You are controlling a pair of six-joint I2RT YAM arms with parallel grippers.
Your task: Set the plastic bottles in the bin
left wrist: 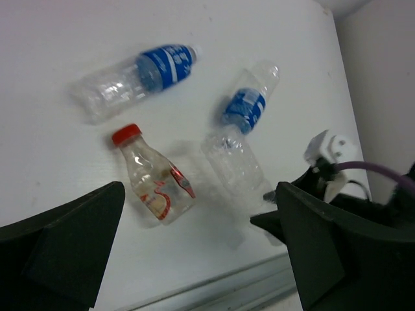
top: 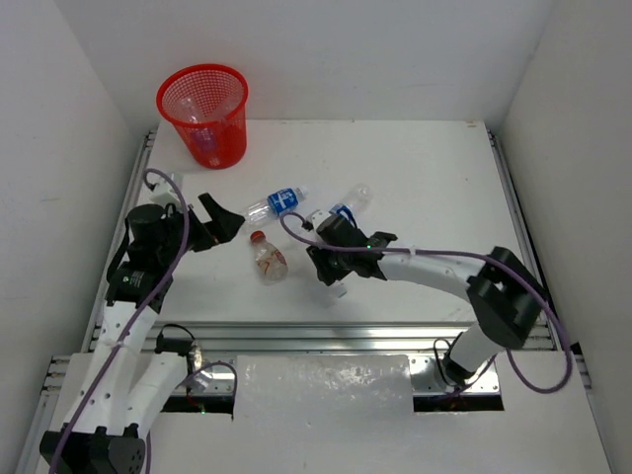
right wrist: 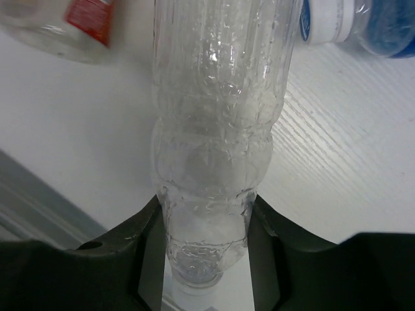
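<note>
Bottle is sitting pinched near its narrow end in your rt tool: light, thin-walled, slick, w/ crush risk. L tool is gaping empty.

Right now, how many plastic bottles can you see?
4: blue-labelled bottle mid-table, second blue-labelled bottle beside it, red-capped bottle nearer, clear bottle in the right gripper. The bin may hide more.
</note>
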